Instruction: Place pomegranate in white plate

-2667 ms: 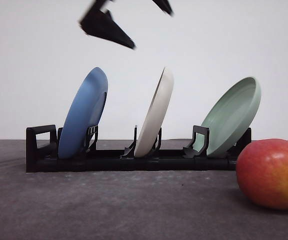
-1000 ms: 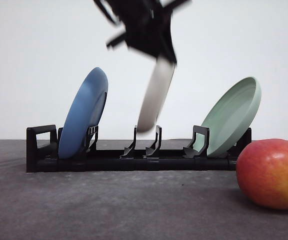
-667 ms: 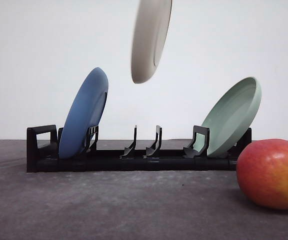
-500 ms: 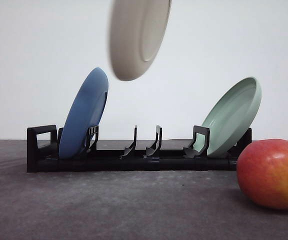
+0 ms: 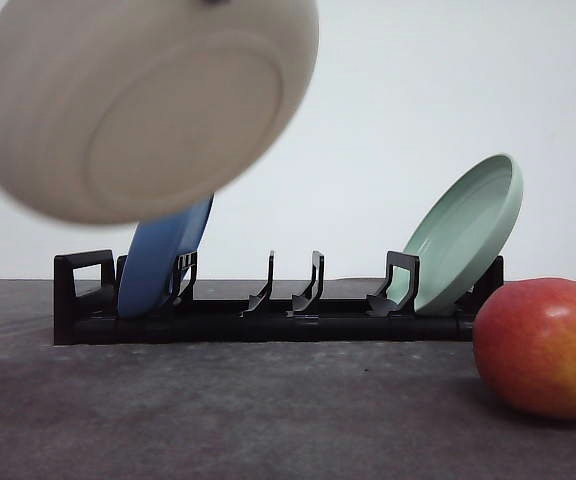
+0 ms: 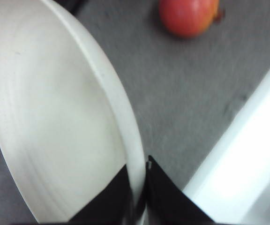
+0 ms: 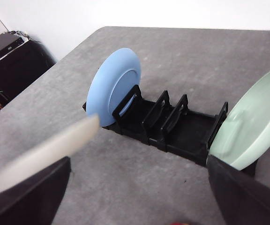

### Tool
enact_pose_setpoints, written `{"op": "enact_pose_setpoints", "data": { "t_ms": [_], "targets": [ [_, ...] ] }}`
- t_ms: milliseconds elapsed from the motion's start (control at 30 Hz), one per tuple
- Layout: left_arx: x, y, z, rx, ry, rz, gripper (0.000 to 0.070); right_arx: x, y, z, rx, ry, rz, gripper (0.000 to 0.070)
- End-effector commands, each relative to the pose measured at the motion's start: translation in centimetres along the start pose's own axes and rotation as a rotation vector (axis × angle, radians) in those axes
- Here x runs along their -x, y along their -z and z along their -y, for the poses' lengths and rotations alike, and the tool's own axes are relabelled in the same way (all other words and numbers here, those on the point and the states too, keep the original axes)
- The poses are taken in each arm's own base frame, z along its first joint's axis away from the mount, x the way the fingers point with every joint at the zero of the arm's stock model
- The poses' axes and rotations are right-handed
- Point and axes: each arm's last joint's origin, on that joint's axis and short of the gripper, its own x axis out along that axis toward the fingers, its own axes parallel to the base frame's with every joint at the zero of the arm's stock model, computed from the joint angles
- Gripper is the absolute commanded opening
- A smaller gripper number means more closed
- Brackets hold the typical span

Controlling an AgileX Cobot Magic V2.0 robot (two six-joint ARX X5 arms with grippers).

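— Why do we hold the white plate [image 6: 55, 122] up in the air?

— Our left gripper [image 6: 137, 194] pinches its rim tight, to lay it flat. Our right gripper [image 7: 135, 197] is wide open, holding nothing.

— And the pomegranate [image 5: 543, 345]?

— On the table [image 5: 268, 410] at four o'clock, waiting by the rack [image 5: 268, 320].

White plate [image 5: 138, 105] airborne upper left, underside facing camera, blurred, overlapping blue plate [image 5: 158, 265]. Black rack [image 5: 268, 315] on grey table [image 5: 268, 420]: middle slots vacant, pale green plate [image 5: 468, 235] leaning right. Pomegranate [image 5: 543, 345] at right edge.
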Motion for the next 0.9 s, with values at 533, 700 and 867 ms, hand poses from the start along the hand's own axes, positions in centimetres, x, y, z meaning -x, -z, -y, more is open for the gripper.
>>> {"op": "enact_pose_setpoints", "data": {
  "t_ms": [533, 700, 867],
  "targets": [
    [-10.3, 1.9, 6.0, -0.111, -0.028, -0.08, 0.0001, 0.2, 0.1, -0.2, -0.055, -0.008, -0.035, 0.0591],
    [-12.8, 2.4, 7.5, -0.139, -0.045, -0.173, 0.0, 0.2, 0.2, -0.2, -0.059, -0.007, -0.041, 0.0591],
    [-14.9, 2.7, 8.4, -0.166, -0.056, -0.225, 0.0001, 0.2, 0.2, -0.2, -0.06, -0.008, -0.041, 0.0591]
  ]
}}
